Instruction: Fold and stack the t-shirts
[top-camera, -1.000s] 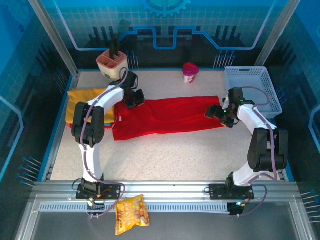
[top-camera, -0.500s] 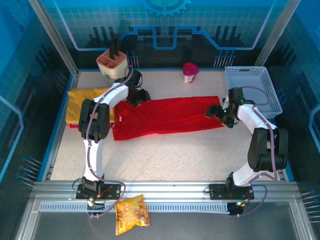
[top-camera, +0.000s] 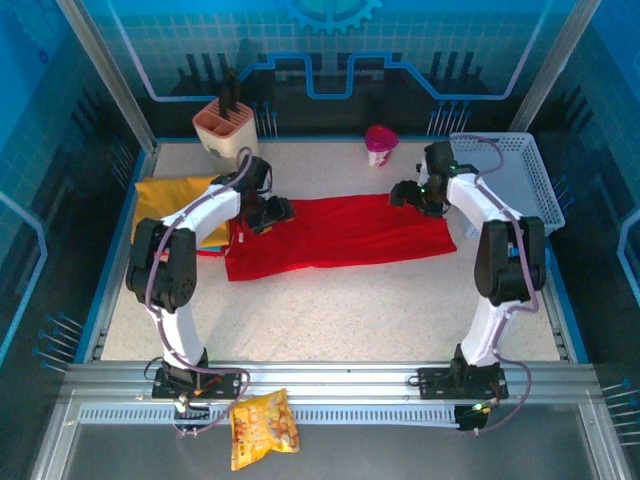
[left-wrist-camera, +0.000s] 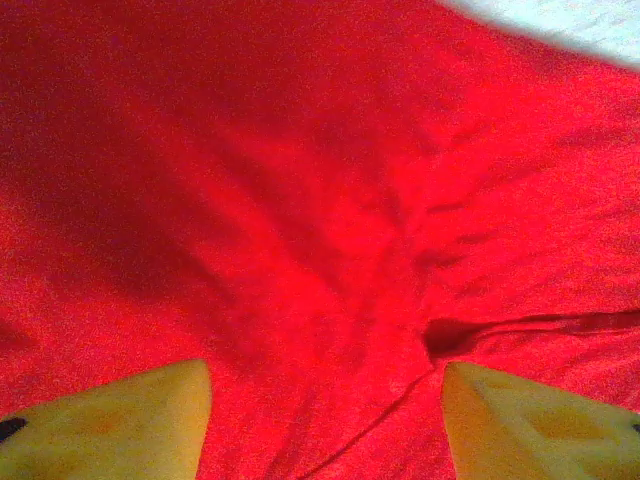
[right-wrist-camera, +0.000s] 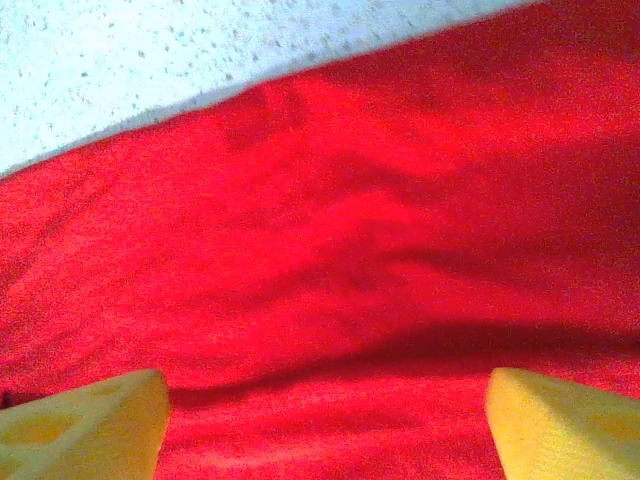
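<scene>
The red t-shirt (top-camera: 335, 235) lies spread in a long strip across the middle of the table. The mustard yellow t-shirt (top-camera: 172, 200) lies folded at the left edge, partly under the left arm. My left gripper (top-camera: 275, 213) hangs over the red shirt's upper left corner, jaws open, with red cloth (left-wrist-camera: 320, 230) wrinkled beneath its yellow fingertips (left-wrist-camera: 110, 425). My right gripper (top-camera: 405, 195) sits at the shirt's upper right edge, open wide above the cloth (right-wrist-camera: 330, 300), bare table just beyond the hem. Nothing is pinched between either pair of fingers.
A white lattice basket (top-camera: 510, 175) stands at the back right. A pink cup (top-camera: 379, 145) and a beige holder (top-camera: 225, 125) stand along the back. A yellow-orange snack bag (top-camera: 263, 428) lies on the front rail. Bare tabletop (top-camera: 340, 310) stretches in front of the red shirt.
The right gripper moved from the shirt's right end up and left to its back edge. The left gripper shifted slightly down onto the upper left corner.
</scene>
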